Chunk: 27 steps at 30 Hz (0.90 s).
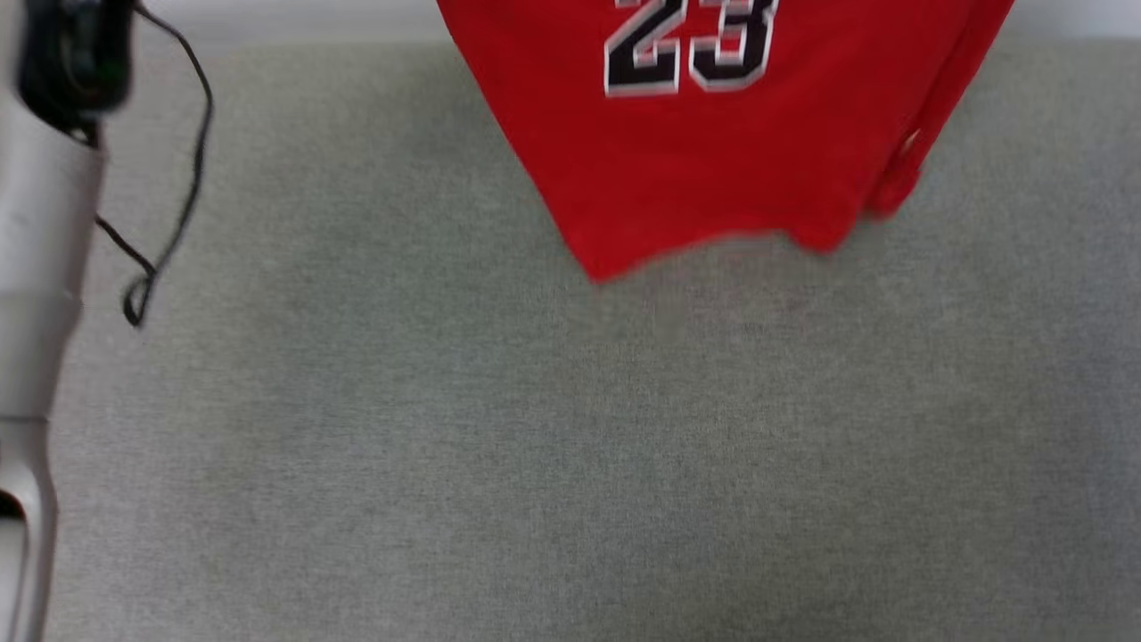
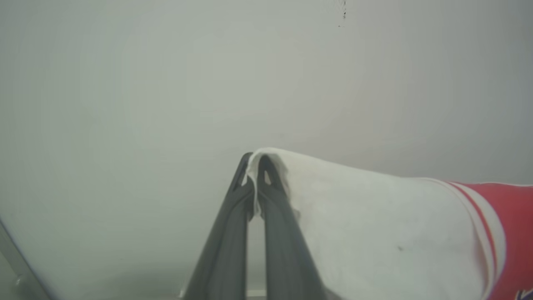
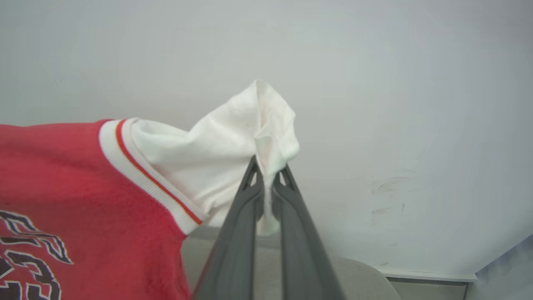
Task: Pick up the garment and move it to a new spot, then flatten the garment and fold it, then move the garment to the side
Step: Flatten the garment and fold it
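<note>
The garment [image 1: 713, 152], a red jersey with a black-and-white "23", hangs in the air at the top of the head view, its lower hem above the grey surface. In the left wrist view my left gripper [image 2: 255, 166] is shut on the edge of one white sleeve [image 2: 374, 233], with striped trim and red cloth at the right. My right gripper [image 3: 268, 175] is shut on the other white sleeve [image 3: 233, 141], which bunches above the fingertips. The red body [image 3: 83, 187] with its lettering hangs to the left of it.
A grey fabric-covered surface [image 1: 535, 446] spreads under the garment. A pale robot arm [image 1: 36, 294] with a loose black cable [image 1: 178, 178] rises along the left edge of the head view. A plain pale wall [image 3: 395, 104] stands behind both grippers.
</note>
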{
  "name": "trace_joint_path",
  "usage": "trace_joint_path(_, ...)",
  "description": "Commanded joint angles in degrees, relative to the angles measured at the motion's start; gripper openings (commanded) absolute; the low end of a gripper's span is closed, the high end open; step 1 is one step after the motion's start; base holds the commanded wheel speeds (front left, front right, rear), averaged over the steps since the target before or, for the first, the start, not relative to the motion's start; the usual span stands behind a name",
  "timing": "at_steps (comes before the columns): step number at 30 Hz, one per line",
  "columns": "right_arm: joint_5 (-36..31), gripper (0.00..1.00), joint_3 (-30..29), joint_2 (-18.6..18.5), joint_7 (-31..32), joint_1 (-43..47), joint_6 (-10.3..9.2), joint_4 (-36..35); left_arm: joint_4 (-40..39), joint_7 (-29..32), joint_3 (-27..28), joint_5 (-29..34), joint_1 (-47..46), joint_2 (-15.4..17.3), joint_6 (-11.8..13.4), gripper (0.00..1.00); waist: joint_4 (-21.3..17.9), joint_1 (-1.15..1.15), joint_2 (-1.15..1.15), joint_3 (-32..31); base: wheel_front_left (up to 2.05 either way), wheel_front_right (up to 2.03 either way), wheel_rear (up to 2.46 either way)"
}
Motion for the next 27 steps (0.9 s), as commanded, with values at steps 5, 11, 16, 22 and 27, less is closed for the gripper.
trace_joint_path(5,-3.4,0.00,0.6,1.1,-5.7,-9.7,-0.08,2.3,3.4,-4.3,1.0,2.1,-10.0,0.9,-1.3,0.00,-1.7,0.00,0.00,6.8,0.00,0.00,0.00)
trace_joint_path(11,-5.2,0.00,2.1,2.3,-11.7,-18.4,-0.08,5.2,5.3,-8.2,1.9,3.2,-18.7,1.1,-2.4,0.00,-2.4,0.00,0.00,11.4,0.00,0.00,0.00)
trace_joint_path(16,-4.4,0.00,4.5,3.4,-14.3,-22.3,-0.08,8.0,6.5,-9.4,1.9,3.2,-21.7,0.7,-3.4,0.00,-2.4,0.00,0.00,15.1,0.00,0.00,0.00)
trace_joint_path(22,-2.9,0.00,7.3,4.3,-16.6,-23.2,-0.08,12.3,9.4,-10.5,1.6,2.2,-20.3,-0.6,-4.5,0.00,-1.9,0.00,0.00,18.8,0.00,0.00,0.00)
trace_joint_path(27,-0.8,0.00,9.7,4.7,-18.3,-21.7,-0.08,16.1,12.9,-11.3,1.2,0.9,-18.7,-2.2,-6.2,0.00,-1.5,0.00,0.00,19.8,0.00,0.00,0.00)
